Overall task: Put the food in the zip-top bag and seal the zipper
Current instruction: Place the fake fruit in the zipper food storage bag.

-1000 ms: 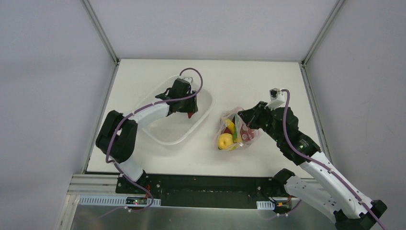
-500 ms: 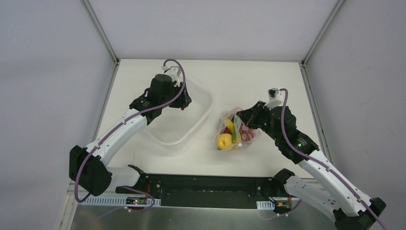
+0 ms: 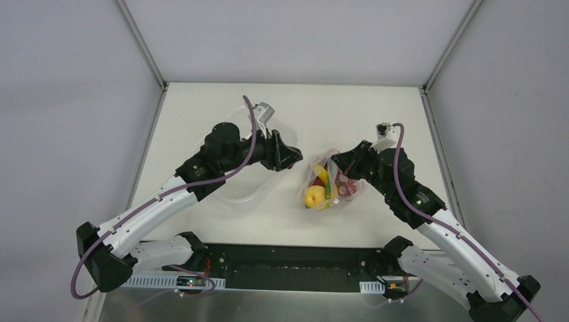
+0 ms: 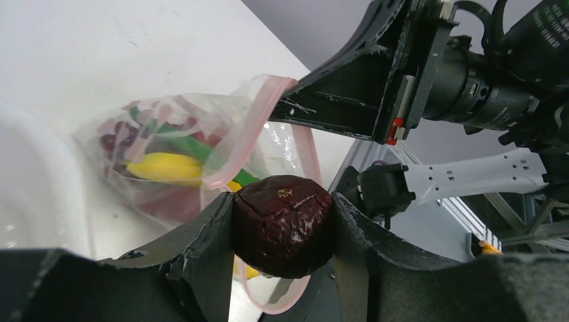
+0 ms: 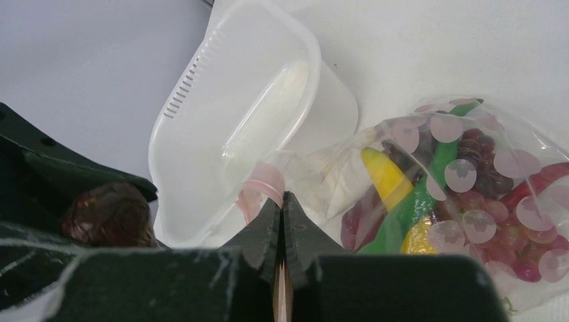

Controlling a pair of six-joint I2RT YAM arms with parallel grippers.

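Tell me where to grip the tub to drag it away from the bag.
Pinch the tub by the rim on its ribbed long wall, the side away from the bag. Come from above, one finger inside, one outside: it sits open side up with thin walls, and its body looks too wide to span.

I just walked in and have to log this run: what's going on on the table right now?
The right gripper is shut on the bag's zipper edge, holding the mouth open. The left gripper holds a round dark red fruit in its jaws, just short of that mouth. A banana, green chili, grapes and a yellow fruit lie inside. The tub sits beside the bag. Nothing is sealed yet.
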